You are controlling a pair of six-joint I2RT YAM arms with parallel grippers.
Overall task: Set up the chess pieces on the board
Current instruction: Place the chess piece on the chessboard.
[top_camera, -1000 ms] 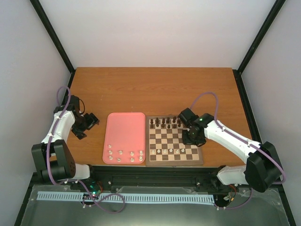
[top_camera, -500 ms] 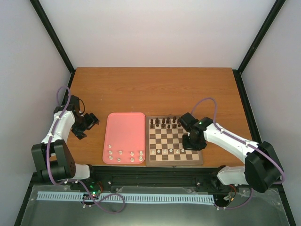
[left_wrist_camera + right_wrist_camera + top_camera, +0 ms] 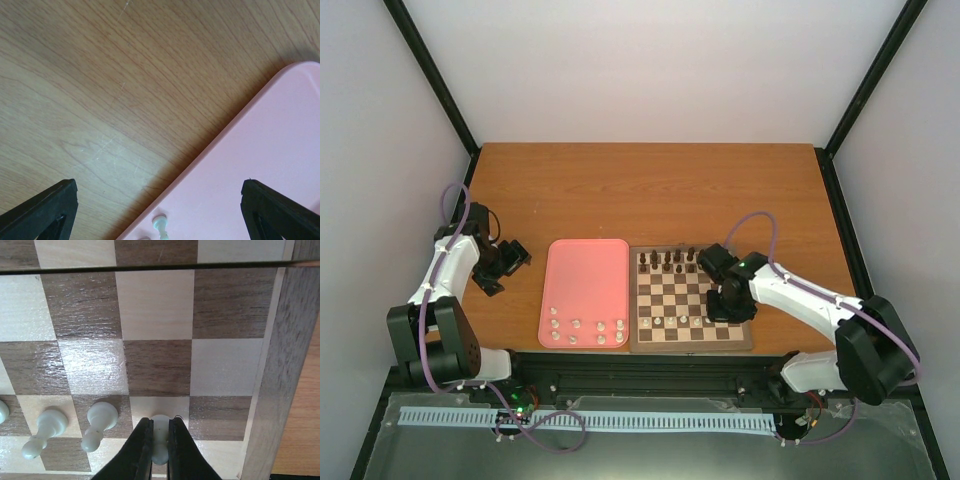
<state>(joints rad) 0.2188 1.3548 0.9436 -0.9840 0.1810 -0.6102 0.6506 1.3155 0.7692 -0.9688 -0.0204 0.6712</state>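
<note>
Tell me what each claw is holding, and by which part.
Right claw pinches a white pawn by the sides of its stem. Left claw is open, holding nothing.

My left arm (image 3: 442,278) and right arm (image 3: 800,297) had glossy white shells between black joints, each trailed a looping purple cable (image 3: 447,200), a green light (image 3: 741,265) shone near my right wrist, and my fingers (image 3: 141,447) were tapered matte black.
</note>
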